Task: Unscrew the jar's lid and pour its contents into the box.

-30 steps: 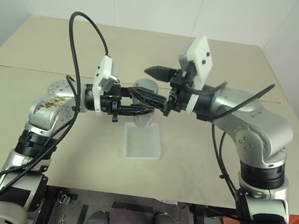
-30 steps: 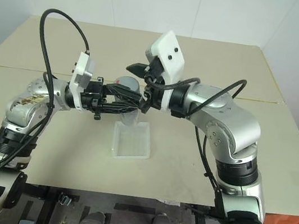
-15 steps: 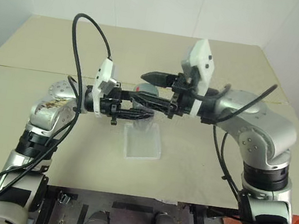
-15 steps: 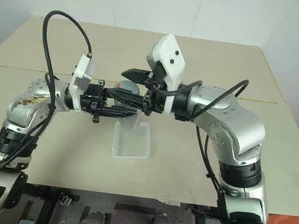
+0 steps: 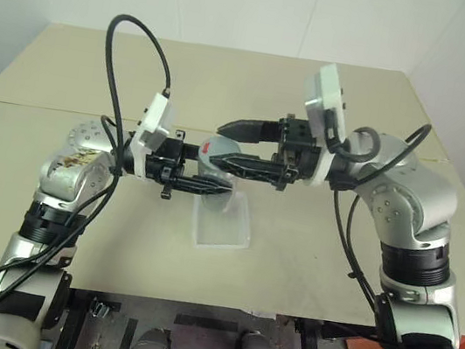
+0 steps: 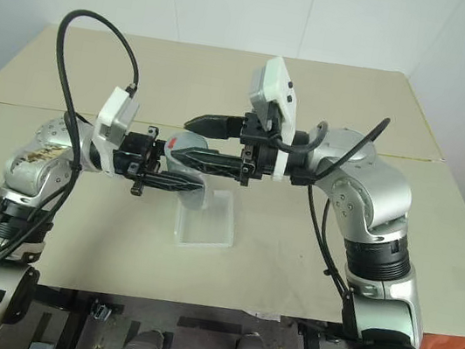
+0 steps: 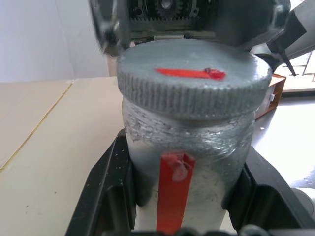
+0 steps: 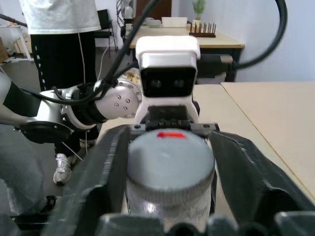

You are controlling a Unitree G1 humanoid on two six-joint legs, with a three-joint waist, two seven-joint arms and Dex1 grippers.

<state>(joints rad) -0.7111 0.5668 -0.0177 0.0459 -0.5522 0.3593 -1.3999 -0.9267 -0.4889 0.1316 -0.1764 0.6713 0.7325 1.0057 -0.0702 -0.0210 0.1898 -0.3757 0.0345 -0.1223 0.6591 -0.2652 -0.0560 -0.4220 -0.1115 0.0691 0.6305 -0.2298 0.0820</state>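
Note:
The jar (image 5: 216, 152), clear with a red patch, hangs in the air over the far end of the box (image 5: 221, 223), a shallow clear tray on the table. My left gripper (image 5: 213, 171) is shut on the jar's body (image 7: 197, 162). The grey lid (image 8: 171, 158) sits on the jar, with a red mark on top. My right gripper (image 5: 221, 144) reaches in from the right and is open, one finger on each side of the lid, with a gap showing beside the fingers (image 8: 246, 167). The contents are hidden.
The beige table (image 5: 336, 244) has a seam running across it behind the arms. A black cable (image 5: 134, 44) loops above my left arm. A person (image 8: 59, 39) in a white shirt stands beyond the table's left side.
My right wrist has swung round, so its gripper now lies flatter and farther right, and its fingers have spread off the lid. The left gripper still holds the jar, now a little nearer and farther left.

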